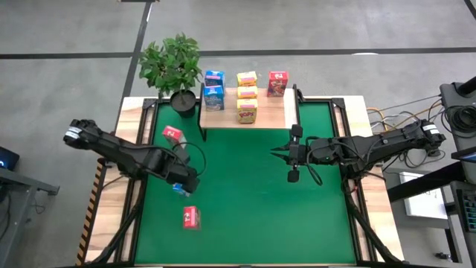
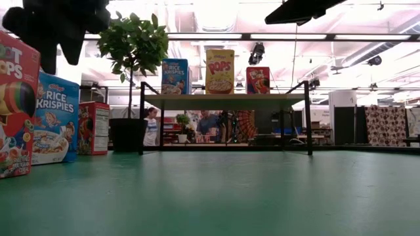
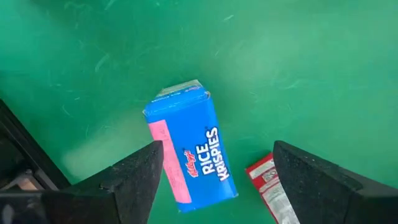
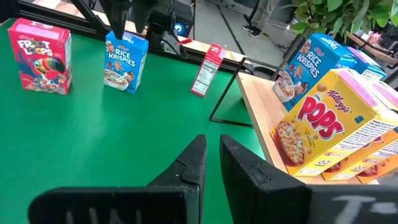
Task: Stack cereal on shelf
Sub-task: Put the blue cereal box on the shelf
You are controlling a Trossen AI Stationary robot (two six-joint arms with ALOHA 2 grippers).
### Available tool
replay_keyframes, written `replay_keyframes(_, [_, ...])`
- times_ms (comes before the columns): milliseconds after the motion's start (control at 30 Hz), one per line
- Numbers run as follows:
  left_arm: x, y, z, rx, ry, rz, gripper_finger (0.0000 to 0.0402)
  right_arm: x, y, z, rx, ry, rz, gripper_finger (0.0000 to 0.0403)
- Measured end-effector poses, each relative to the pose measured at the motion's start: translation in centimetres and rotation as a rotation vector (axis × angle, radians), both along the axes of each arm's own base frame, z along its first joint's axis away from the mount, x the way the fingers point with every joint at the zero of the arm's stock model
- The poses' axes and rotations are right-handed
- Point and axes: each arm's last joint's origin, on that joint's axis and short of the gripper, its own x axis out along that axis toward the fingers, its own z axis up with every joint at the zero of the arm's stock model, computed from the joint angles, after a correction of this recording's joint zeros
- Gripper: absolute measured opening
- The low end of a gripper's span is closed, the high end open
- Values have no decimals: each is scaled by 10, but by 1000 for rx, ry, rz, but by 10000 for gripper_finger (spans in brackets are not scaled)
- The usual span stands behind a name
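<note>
Six cereal boxes [image 1: 247,95] on shelf [image 1: 268,113], three upright on mat

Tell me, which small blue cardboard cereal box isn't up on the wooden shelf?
The blue Rice Krispies box standing on the green mat, beneath the left gripper; the other blue boxes are on the shelf.

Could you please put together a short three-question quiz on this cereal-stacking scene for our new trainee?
1. True or false: the left gripper is shut on the blue Rice Krispies box.
2. How many cereal boxes stand on the green mat, off the shelf?
3. Which colour of box on the shelf is stacked highest? A) blue B) yellow C) red

Key
1. False: its fingers stand open on either side of the box.
2. Three: the blue one and two red Froot Loops boxes.
3. B: three yellow Pops boxes, against two blue and one red. The right gripper waits slightly open over the mat.
</note>
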Motion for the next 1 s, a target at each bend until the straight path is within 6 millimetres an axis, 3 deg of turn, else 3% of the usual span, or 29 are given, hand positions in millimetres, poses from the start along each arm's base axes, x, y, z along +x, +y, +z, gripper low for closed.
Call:
replay_keyframes(400, [2,0,-13,51,100,0,283,0,0,0,0,-4,0,34])
replay_keyframes(700, [2,0,3,65,100,-3,283,0,0,0,0,-4,0,34])
replay_keyframes(1000, [1,-1,-2,70,99,-6,283,0,0,0,0,0,0,34])
